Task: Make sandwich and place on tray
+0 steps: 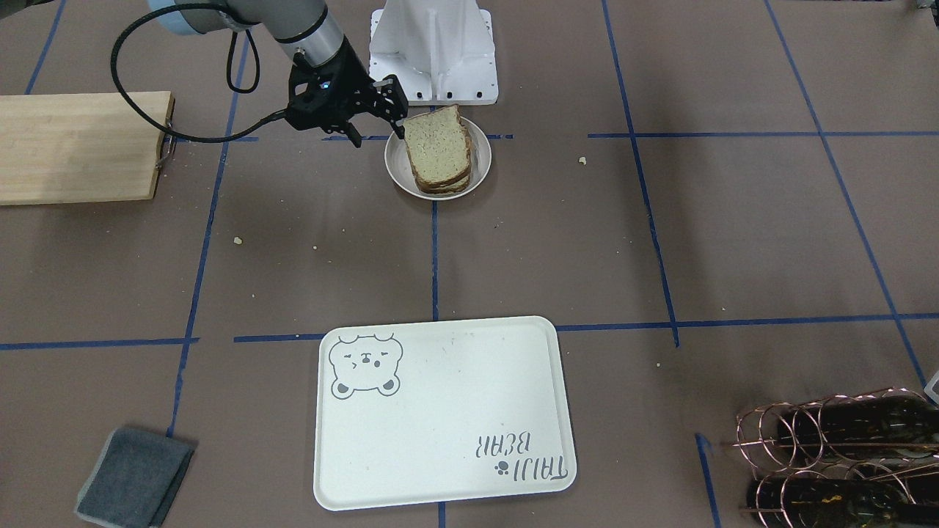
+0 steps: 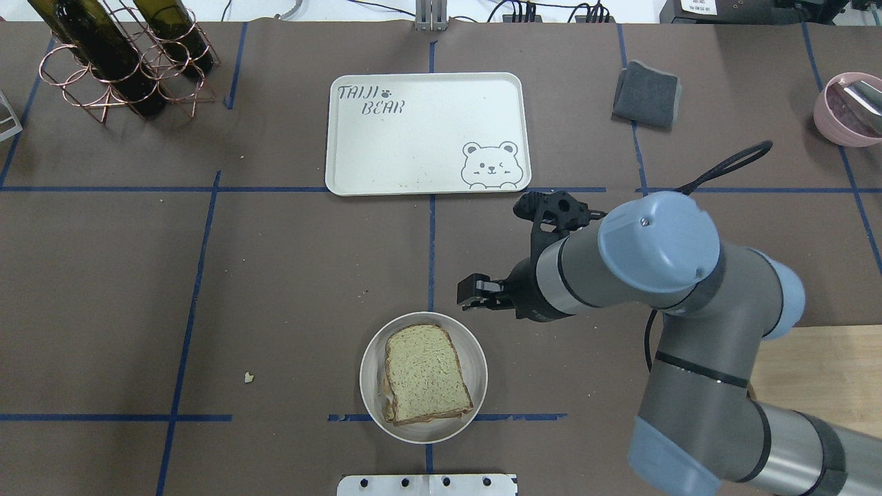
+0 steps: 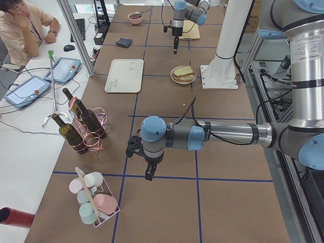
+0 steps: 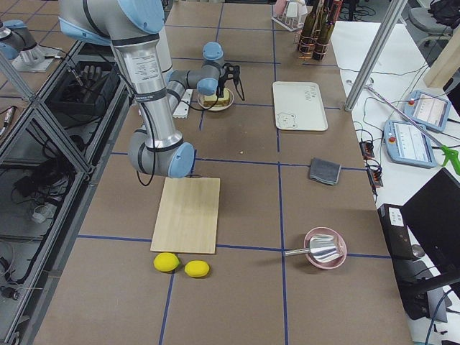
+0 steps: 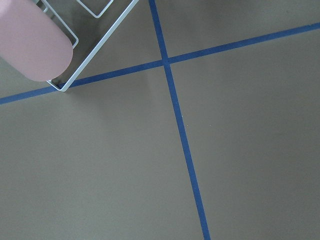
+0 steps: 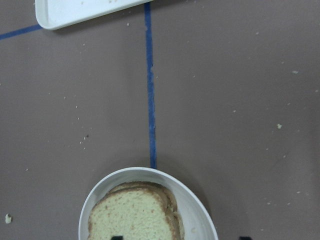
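- Overhead exterior view has the sandwich (image 2: 426, 375) on the near middle of the desk (image 2: 296, 275). It is two square, porous wholegrain slices with brown crusts, stacked slightly askew on a small round white plate (image 2: 475, 355) with a smooth raised rim. What lies between the slices hardly shows.
- Well apart from the plate, on the far side, sits the large cream rounded-rectangle tray (image 2: 420, 138), smooth with a shallow lip. The same blue tape line (image 2: 432, 255) runs from one to the other.
- Between plate and tray the matte brown paper of the desk lies flat and open, marked only by tape and a few crumbs.
- At the plate's far right edge is the right arm (image 2: 654, 275), grey metal with blue caps. Its jaws stand apart. In the right wrist view one black fingertip (image 6: 117, 238) overlaps the bread and the other sits outside the rim. Neither touches.
- Off along the desk, the left arm (image 3: 202, 135) hangs near a white wire holder of pastel cups (image 3: 93, 200). Whether its jaws are apart or together cannot be told.
- On the plate's right lies a pale wooden cutting board (image 1: 81, 147) with a metal handle. A folded grey cloth (image 2: 646, 94) and a copper wire rack of dark glass bottles (image 2: 117, 62) flank the tray.
- The tray reads "TAIJI BEAR" in grey beside a paw print. A grey bear face (image 2: 489, 165) fills the opposite corner.
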Robot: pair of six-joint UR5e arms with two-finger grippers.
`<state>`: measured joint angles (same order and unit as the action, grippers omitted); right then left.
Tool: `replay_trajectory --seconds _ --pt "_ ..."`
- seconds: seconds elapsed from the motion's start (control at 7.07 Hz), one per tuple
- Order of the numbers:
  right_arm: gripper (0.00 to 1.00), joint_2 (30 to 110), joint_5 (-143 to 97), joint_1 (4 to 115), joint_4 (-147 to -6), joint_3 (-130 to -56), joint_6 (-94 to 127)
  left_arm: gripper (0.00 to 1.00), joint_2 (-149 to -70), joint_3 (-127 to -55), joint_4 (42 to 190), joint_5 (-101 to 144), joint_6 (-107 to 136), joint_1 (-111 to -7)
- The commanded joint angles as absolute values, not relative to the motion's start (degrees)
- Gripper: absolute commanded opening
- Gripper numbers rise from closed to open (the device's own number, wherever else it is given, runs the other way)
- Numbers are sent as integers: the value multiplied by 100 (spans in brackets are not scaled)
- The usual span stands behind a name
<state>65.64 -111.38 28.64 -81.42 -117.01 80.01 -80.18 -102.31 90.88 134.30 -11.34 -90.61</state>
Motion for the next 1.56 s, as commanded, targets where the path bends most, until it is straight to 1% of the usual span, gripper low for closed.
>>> replay_trajectory --seconds 0.0,0.14,0.57,0.71,0.99,1.13,1.27,1.42 --pt "100 6609 -11539 3609 -9161 -11751 6758 100 -8016 -10239 9088 13430 -1134 -9062" --pt "100 6905 -11644 4013 -9471 -11751 5810 100 -8016 -10239 9088 13430 -1134 -9062" --pt "100 8520 -12521 5777 -9431 -11751 2674 100 -8007 -10467 9175 13430 -1151 -9044" --pt "100 9143 -12733 6514 -9439 -11742 1375 100 -8085 -10616 9489 13430 -1117 -8826" --pt "100 10059 -12946 7833 -9492 -11515 -719 100 -9109 -10670 10226 13447 -1090 -8657" --pt "100 10551 -12955 8397 -9440 -11314 -1234 100 -9175 -10635 10831 13691 -1064 -8657" --pt "100 10764 -12946 8898 -9474 -11111 -1318 100 -9184 -10678 11063 14329 33 -8614" --pt "100 10958 -12946 9095 -9440 -10874 -1327 100 -9211 -11001 11379 14352 1071 -8083"
